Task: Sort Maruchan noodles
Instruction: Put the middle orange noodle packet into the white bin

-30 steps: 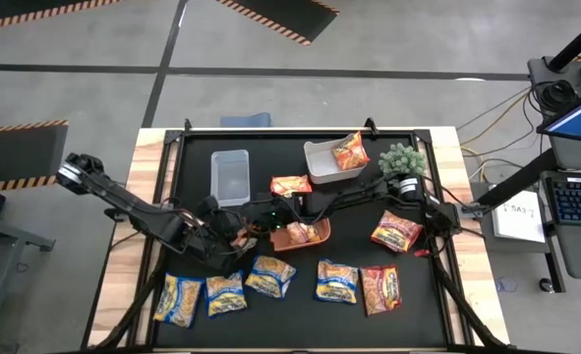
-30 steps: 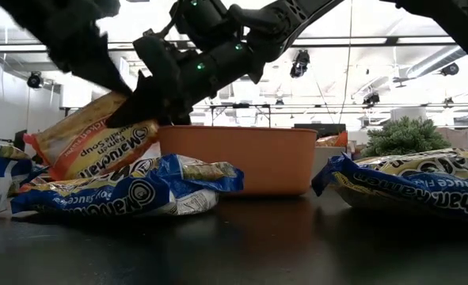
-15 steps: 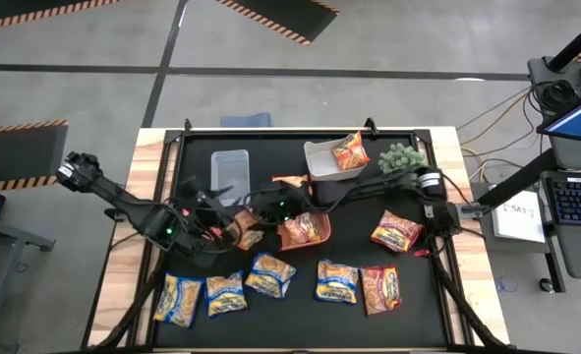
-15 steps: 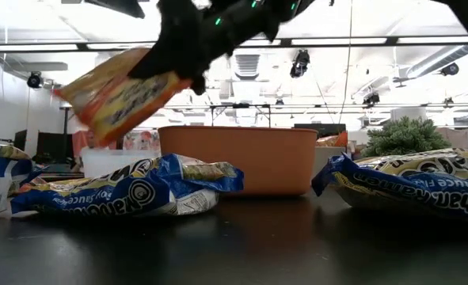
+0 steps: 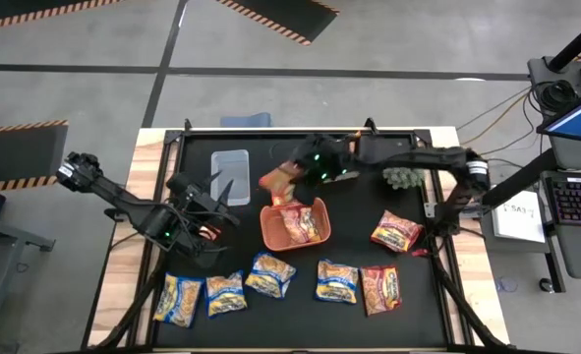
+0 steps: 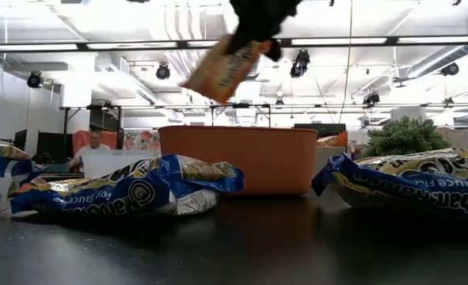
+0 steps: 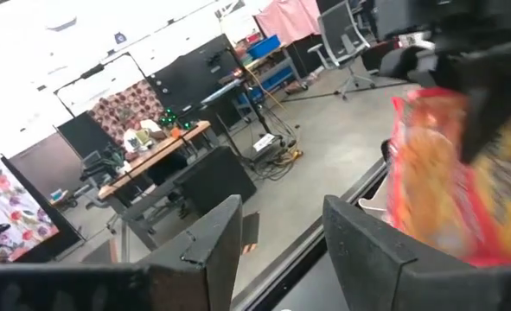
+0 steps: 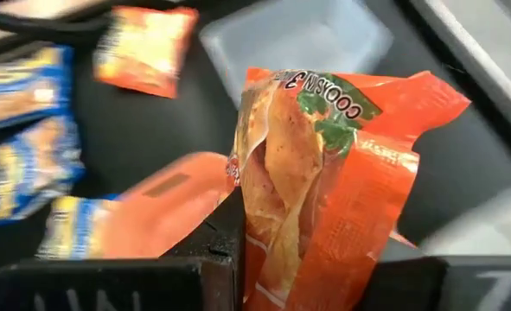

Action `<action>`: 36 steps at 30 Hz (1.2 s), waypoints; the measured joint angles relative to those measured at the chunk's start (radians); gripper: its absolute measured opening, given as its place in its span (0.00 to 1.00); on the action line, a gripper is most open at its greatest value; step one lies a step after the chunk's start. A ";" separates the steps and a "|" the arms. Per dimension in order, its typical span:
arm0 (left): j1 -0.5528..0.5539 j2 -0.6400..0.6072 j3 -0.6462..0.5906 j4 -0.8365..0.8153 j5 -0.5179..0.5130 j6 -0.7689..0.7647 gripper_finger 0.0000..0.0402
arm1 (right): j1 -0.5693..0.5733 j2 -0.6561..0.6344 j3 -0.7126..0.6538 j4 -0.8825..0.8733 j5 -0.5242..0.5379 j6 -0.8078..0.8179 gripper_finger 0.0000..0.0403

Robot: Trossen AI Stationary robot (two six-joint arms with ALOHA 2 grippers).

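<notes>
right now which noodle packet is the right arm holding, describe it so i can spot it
Find the orange bin mid-table. Just above its far rim, the right tool pinches an orange packet. It is the only packet off the table.

The orange noodle packet [image 8: 324, 173] is crinkled, glossy plastic film that catches the light. The blue-and-yellow packets [image 6: 131, 190] share that shiny wrinkled wrap. The orange bin [image 6: 237, 158] looks like smooth matt plastic, the clear bin [image 5: 230, 169] translucent plastic. The tabletop [image 5: 418, 285] is matt black, edged by pale bare wood [image 5: 123, 265].
</notes>
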 joint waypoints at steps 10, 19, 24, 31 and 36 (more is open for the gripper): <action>0.001 0.040 -0.009 0.000 0.000 -0.080 0.36 | -0.288 -0.045 0.000 -0.277 0.011 0.066 0.19; 0.001 0.062 -0.009 0.000 -0.001 -0.050 0.36 | -0.522 0.035 0.000 -0.377 -0.003 0.079 0.20; 0.001 0.061 -0.009 -0.004 -0.001 -0.047 0.36 | -0.546 0.096 0.000 -0.392 -0.012 0.083 0.19; 0.001 0.061 -0.009 -0.011 -0.001 -0.047 0.36 | -0.537 0.164 0.000 -0.396 -0.054 0.103 0.22; 0.001 0.061 -0.009 -0.011 -0.001 -0.047 0.36 | -0.536 0.189 0.000 -0.396 -0.022 0.108 0.28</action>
